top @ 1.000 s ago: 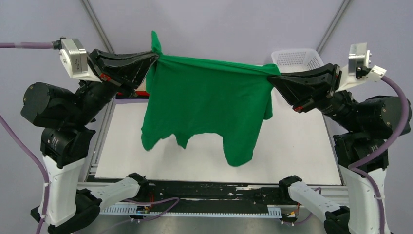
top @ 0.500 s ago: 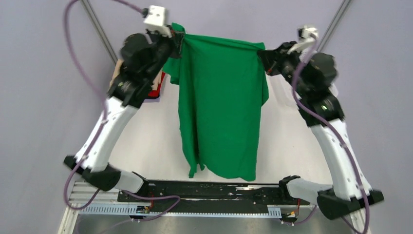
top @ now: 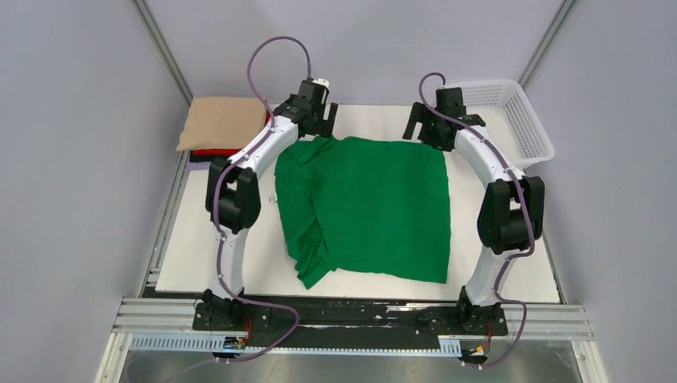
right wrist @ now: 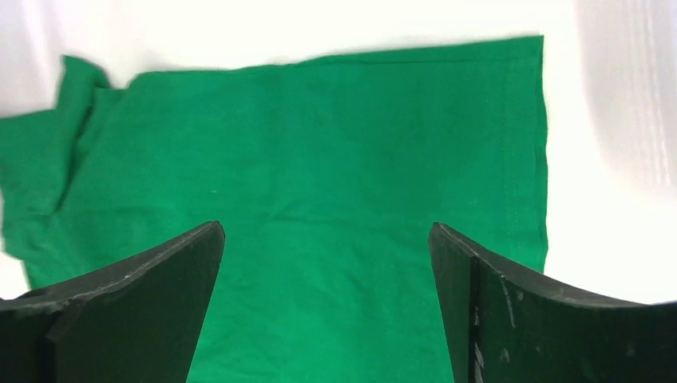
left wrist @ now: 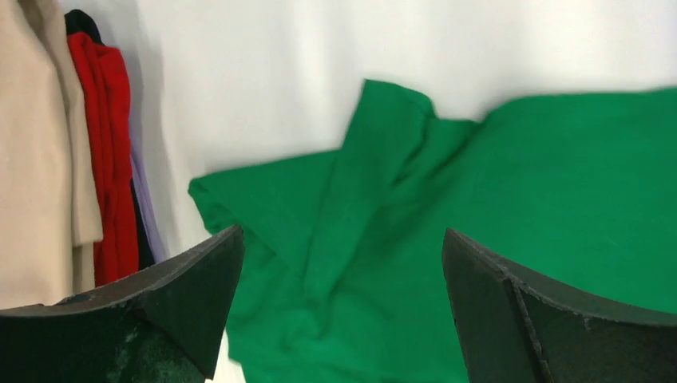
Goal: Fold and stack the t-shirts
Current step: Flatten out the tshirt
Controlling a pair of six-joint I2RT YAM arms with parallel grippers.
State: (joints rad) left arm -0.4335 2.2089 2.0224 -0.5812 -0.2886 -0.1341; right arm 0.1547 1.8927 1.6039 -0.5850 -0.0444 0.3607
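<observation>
The bright green t-shirt [top: 367, 207] lies spread on the white table, its right part flat and its left edge bunched in folds [left wrist: 351, 199]. My left gripper [top: 318, 121] hovers open over the shirt's far left corner, with only green cloth [left wrist: 559, 183] showing below the gap. Over the far right corner my right gripper [top: 421, 128] is also open, above flat cloth [right wrist: 319, 144] and holding nothing. A stack of folded t-shirts [top: 223, 124] sits at the far left, beige on top, red [left wrist: 104, 159] and dark ones beneath.
A white mesh basket [top: 511, 120] stands at the far right corner of the table. The folded stack lies close to the left of my left gripper. Bare white tabletop [top: 511, 263] shows to the right of the green shirt and along the near edge.
The green shirt hung in the air, stretched between both shut grippers. Both arms reached to the far side, laid it on the table, opened and let it go.
</observation>
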